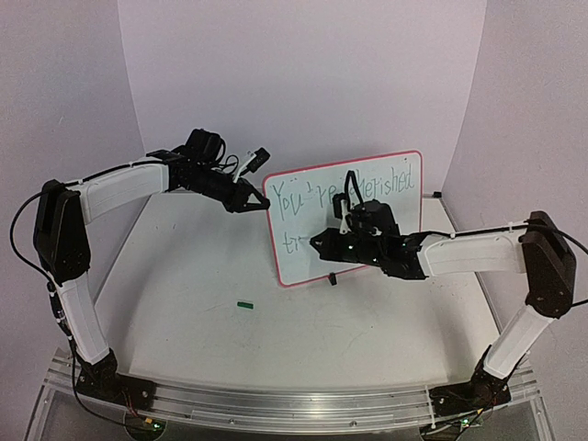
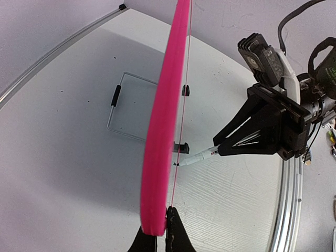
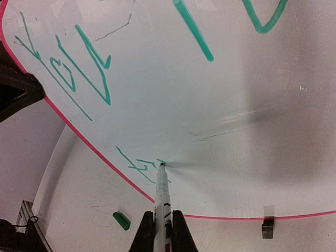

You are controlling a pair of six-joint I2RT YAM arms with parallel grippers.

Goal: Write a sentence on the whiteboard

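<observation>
White desk (image 1: 202, 285), lilac walls (image 1: 303, 73). Whiteboard (image 1: 404, 209) upright nr back edge, right of middle. L fingers (image 1: 257, 204) clamp its left edge; R fingers (image 1: 322, 244) closed on marker (image 3: 161, 191), tip at 2nd line of sentence (image 3: 139, 165). Risk: hard press tips board, smears ink.

**Tech A:** Specify the left pincer (image 1: 260, 204).

**Tech B:** Black, with two tapered fingers. Directly behind it is a black wrist block. Further back are a white link cover (image 1: 119, 188) and a black elbow housing (image 1: 60, 230).

**Tech A:** And the right pincer (image 1: 317, 243)?

**Tech B:** Also black, with triangular cut-outs in its fingers. A black ribbed module (image 2: 265, 58) on a white bracket is mounted behind it, and a black cable (image 1: 349, 188) loops above. Further back is a second white link cover (image 1: 469, 253).
</observation>
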